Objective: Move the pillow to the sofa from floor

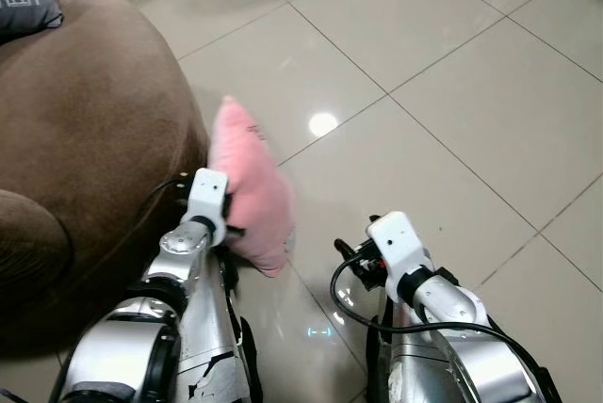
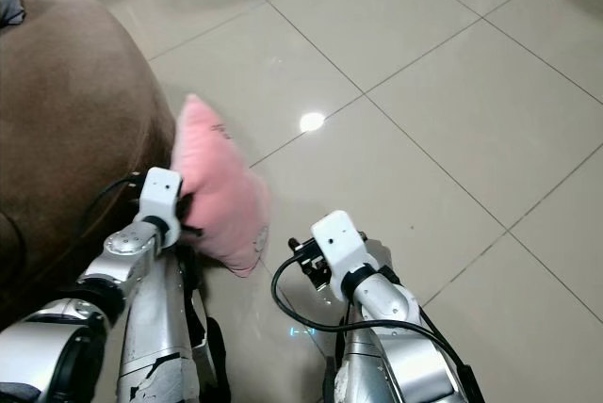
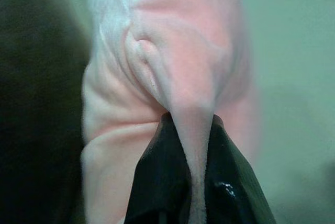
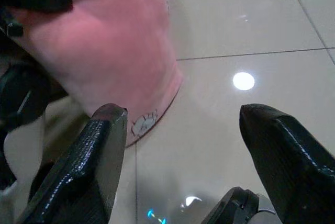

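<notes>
Pink pillow (image 1: 250, 191) at frame centre-left, pinched in my left fingers (image 3: 157, 182) beside the sofa (image 1: 85, 149); right gripper (image 4: 183, 145) spread, empty

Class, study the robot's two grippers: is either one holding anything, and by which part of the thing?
The left gripper holds the pink pillow, its jaws pinching a fold of fabric at the pillow's edge. The right gripper is open, holding nothing.

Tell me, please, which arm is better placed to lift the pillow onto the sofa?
Left. Its pincer is shut on the pink pillow right beside the brown sofa; the right pincer hangs open over the tiles.
</notes>
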Controlling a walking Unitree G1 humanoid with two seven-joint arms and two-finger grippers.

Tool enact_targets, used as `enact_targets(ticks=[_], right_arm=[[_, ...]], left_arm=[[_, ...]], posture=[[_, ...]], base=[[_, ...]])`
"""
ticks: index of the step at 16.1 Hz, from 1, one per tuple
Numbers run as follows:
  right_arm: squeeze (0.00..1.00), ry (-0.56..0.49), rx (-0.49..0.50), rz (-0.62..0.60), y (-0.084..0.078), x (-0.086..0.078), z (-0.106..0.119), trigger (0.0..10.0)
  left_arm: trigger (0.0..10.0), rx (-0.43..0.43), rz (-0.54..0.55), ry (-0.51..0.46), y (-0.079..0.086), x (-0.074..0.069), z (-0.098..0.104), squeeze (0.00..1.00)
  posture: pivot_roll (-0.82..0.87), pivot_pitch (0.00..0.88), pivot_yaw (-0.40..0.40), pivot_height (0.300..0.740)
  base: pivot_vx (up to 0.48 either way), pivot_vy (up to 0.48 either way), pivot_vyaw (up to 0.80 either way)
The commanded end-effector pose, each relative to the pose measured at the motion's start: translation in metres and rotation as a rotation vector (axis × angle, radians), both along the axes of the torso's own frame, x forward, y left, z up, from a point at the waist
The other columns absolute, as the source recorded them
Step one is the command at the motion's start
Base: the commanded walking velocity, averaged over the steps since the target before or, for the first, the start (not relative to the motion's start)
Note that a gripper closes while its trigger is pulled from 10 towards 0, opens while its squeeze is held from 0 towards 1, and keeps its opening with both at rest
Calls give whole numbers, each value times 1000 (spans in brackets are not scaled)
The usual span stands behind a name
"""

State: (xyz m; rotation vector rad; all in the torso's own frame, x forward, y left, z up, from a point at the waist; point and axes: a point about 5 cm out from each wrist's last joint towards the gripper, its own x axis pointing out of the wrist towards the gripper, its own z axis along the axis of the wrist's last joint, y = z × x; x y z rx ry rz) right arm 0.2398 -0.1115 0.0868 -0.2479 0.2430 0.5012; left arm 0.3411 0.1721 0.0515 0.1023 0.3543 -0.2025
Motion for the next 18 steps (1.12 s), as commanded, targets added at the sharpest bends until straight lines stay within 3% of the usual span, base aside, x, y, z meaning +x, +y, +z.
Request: enact_targets(ticks=[1, 3, 4, 6, 7, 8, 10, 12, 13, 14, 18], right_arm=[[0, -38, 65, -28, 0, -6, 7, 10000], [0, -71, 109, -65, -2, -10, 15, 10000], [0, -113, 123, -131, -11, -6, 25, 10000], [0, -134, 164, -184, -17, -3, 32, 10000], [0, -164, 179, -240, -22, -1, 38, 10000], [0, -196, 190, -286, -25, 2, 43, 10000], [0, -237, 192, -338, -28, 7, 52, 10000], [0, -253, 186, -356, -32, 13, 57, 10000], [0, -256, 178, -367, -35, 17, 58, 10000], [0, -255, 187, -391, -37, 21, 59, 10000], [0, -255, 177, -407, -44, 27, 64, 10000]], left_arm=[[0, -91, -49, -62, -6, 2, 9, 0], [0, -192, -64, -182, -13, 12, 33, 0], [0, -259, -45, -335, -13, 20, 69, 0], [0, -259, -30, -432, -12, 19, 91, 0], [1686, -238, -10, -505, -10, 13, 106, 0], [10000, -229, -30, -547, -9, 4, 114, 0], [10000, -137, -135, -559, -16, -21, 112, 0], [10000, -81, -121, -581, -23, -39, 115, 0], [10000, -9, -91, -610, -24, -42, 118, 0], [10000, 7, -94, -624, -26, -44, 122, 0], [10000, -19, -92, -584, -29, -46, 122, 0]], posture=[[-80, 168, 64, 496], [-82, 126, 53, 496], [-90, 103, 53, 496], [-90, 81, 51, 501], [-91, 56, 55, 511], [-96, 44, 57, 521], [-92, 31, 47, 541], [-60, 14, 18, 566], [-52, 9, 10, 576], [-40, 8, 5, 586], [-53, 17, 18, 621]], base=[[0, 0, 0], [0, 0, 0], [0, 0, 0], [0, 0, 0], [0, 0, 0], [0, 0, 0], [0, 0, 0], [0, 0, 0], [0, 0, 0], [0, 0, 0], [0, 0, 0]])
